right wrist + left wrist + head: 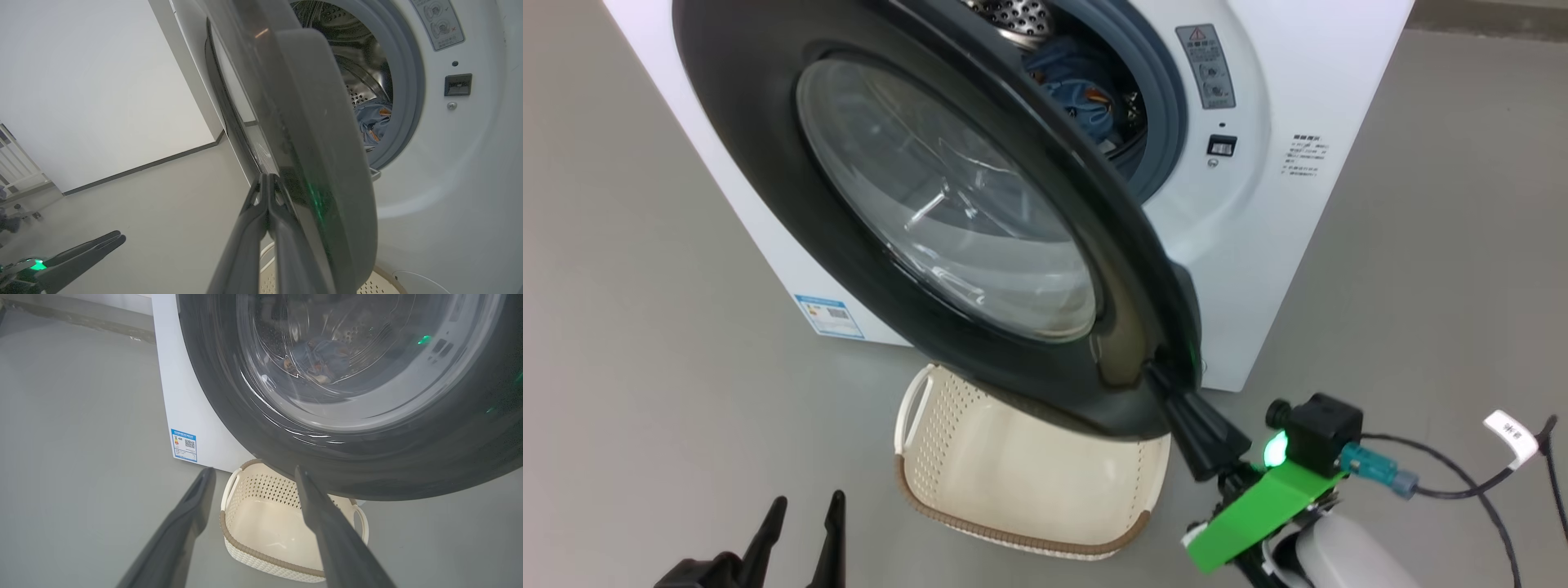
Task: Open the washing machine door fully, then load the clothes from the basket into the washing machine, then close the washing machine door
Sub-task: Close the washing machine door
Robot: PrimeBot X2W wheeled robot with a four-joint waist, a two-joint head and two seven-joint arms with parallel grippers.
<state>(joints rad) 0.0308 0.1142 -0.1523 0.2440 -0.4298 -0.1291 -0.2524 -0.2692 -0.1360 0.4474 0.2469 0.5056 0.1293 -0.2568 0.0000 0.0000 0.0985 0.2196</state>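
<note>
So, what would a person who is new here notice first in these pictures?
The big round door of the washing machine stands half open, with the right gripper shut against its lower edge. Below it an empty cream basket stands on the floor, and blue clothes lie inside the drum.

The left gripper had its two dark fingers spread wide above the grey floor. Between them sat the cream basket, partly under the black-rimmed washing machine door. Through the door's glass, blue clothes lay in the drum. A blue label marked the white washing machine.
</note>
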